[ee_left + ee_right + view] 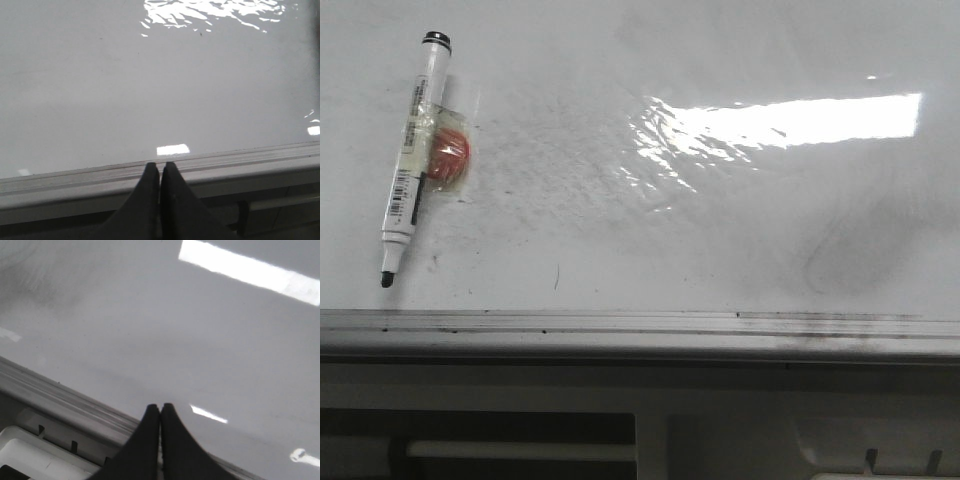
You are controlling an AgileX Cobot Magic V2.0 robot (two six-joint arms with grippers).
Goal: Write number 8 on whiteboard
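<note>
The whiteboard fills the front view, glossy white with grey smudged residue and a silver edge rail along its near side. No black number 8 shows on it, only faint erased curves at the right. A white marker with a black tip and black cap end lies on the board at the far left, with a red ball-like piece taped to it. My left gripper is shut and empty above the rail. My right gripper is shut and empty over the board's near edge. Neither gripper shows in the front view.
A bright light reflection lies across the board's right half. Below the rail is a white moulded tray or housing, also in the front view.
</note>
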